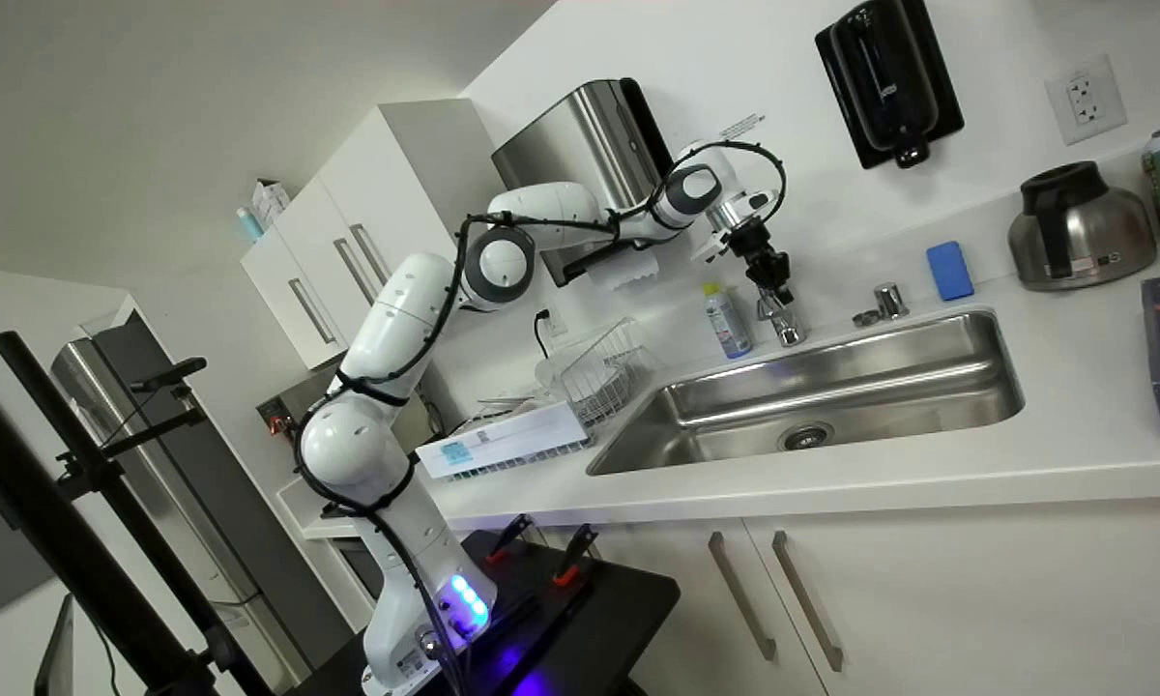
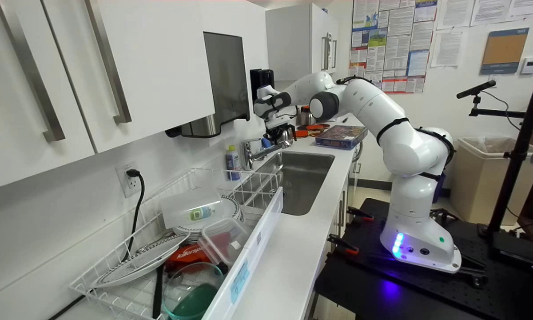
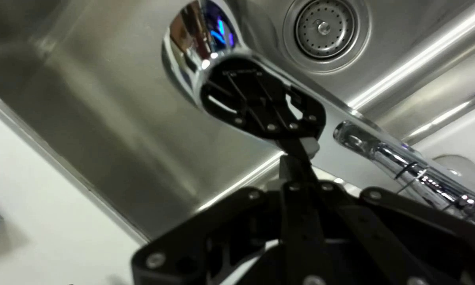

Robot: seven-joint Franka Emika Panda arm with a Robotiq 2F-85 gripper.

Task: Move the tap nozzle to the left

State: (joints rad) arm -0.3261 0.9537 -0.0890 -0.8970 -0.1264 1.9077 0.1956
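Observation:
The tap nozzle point(image 3: 217, 75) is a shiny chrome spout that runs diagonally across the wrist view over the sink, with my gripper mirrored in its surface. In an exterior view, the spout point(image 2: 268, 152) reaches from its upright chrome base out over the basin. In the other exterior picture, its chrome base point(image 1: 789, 331) shows, but my gripper hides part of the spout. My gripper point(image 3: 295, 174) is shut, with its fingers together and nothing seen between them. It points down at the upper side of the spout. I cannot tell whether the fingertips touch it.
The steel sink point(image 1: 831, 387) lies below the spout. A spray bottle point(image 1: 727, 321) stands beside the tap base. A small chrome fixture point(image 1: 889, 301) and a blue sponge point(image 1: 948, 271) are on the counter. A dish rack point(image 2: 273, 213) and a steel wall dispenser point(image 1: 580, 140) are close by.

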